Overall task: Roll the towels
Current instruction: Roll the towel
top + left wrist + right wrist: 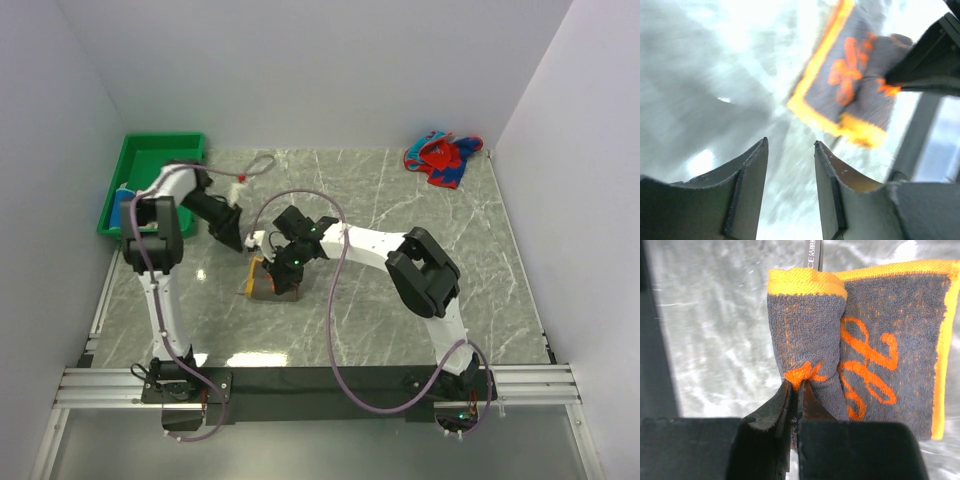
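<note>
right pincer (796, 390): clenched on rolled edge of grey-and-orange towel (890, 340), flat part ahead-right | left pincer (790, 150): released, empty, towel ahead | advice: roll tight, hems aligned, left pinning flat end

Bright glare; left wrist view apparently motion-blurred.

From high behind the near edge we look down over the whole table (400, 190), while our two wrist cameras peer from very close, from opposite sides, at the same grey-and-orange towel (880, 315).
</note>
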You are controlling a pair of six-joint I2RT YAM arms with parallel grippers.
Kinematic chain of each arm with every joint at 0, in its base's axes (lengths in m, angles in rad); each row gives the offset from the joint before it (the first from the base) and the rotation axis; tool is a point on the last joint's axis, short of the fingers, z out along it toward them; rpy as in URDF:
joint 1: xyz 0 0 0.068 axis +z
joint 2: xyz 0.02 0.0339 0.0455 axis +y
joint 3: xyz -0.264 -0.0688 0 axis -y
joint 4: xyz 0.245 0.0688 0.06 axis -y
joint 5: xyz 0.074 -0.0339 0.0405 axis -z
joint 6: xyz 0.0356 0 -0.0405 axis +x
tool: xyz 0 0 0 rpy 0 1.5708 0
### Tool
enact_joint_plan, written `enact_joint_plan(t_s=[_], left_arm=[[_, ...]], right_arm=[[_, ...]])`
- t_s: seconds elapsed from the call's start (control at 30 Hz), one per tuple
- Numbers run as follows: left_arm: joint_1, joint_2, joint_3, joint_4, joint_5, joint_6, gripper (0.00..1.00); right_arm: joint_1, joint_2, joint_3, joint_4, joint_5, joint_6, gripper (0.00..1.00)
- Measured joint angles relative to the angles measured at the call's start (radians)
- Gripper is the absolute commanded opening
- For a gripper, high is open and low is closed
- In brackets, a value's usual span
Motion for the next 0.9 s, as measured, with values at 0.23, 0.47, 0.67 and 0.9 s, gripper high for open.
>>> enact_joint_plan(t_s=[0.23, 0.47, 0.67, 0.9], left_arm=[[0.193, -0.156, 0.042, 0.069, 0.009, 0.005, 0.52], [0.177, -0.699, -0.463, 0.262, -0.03, 0.081, 0.61], [-0.127, -1.012, -0.811, 0.445, -0.097, 0.093, 0.64], [-0.338, -1.143, -1.059, 0.683, -0.209, 0.084, 0.65]], right_arm=[[-0.052, 0.095, 0.095, -0.114, -0.191, 0.109, 0.0], [-0.131, 0.246, 0.212, -0.209, -0.438, 0.191, 0.0], [-0.149, 0.333, 0.303, -0.303, -0.531, 0.201, 0.0], [-0.154, 0.391, 0.373, -0.375, -0.565, 0.222, 0.0]])
